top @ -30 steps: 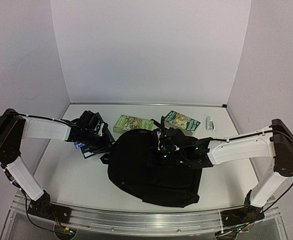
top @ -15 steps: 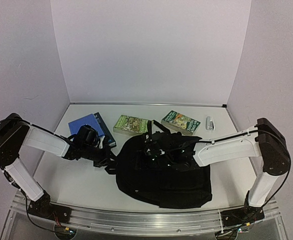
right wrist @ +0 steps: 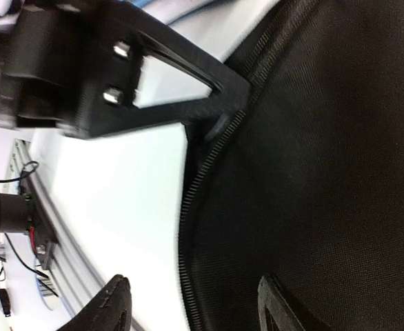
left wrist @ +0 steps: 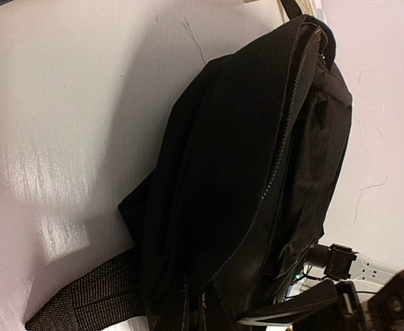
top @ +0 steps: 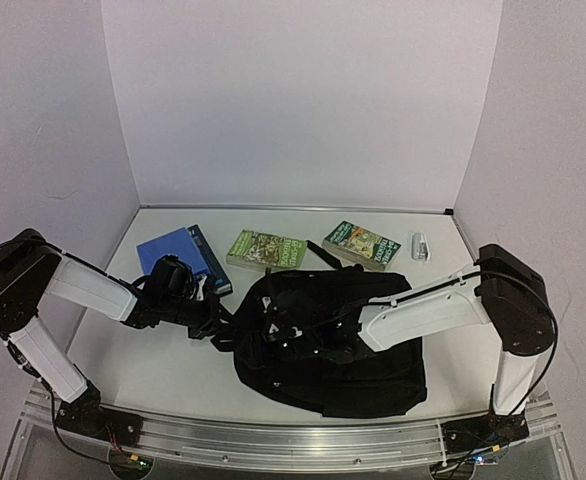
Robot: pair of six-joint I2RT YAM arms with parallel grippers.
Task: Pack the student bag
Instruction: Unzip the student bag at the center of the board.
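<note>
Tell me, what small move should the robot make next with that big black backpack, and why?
Probably close the right gripper on the zipper of the large soft black fabric backpack. Its fingers stand open astride that zipper line, while the left gripper is shut on the backpack's edge beside it.
</note>
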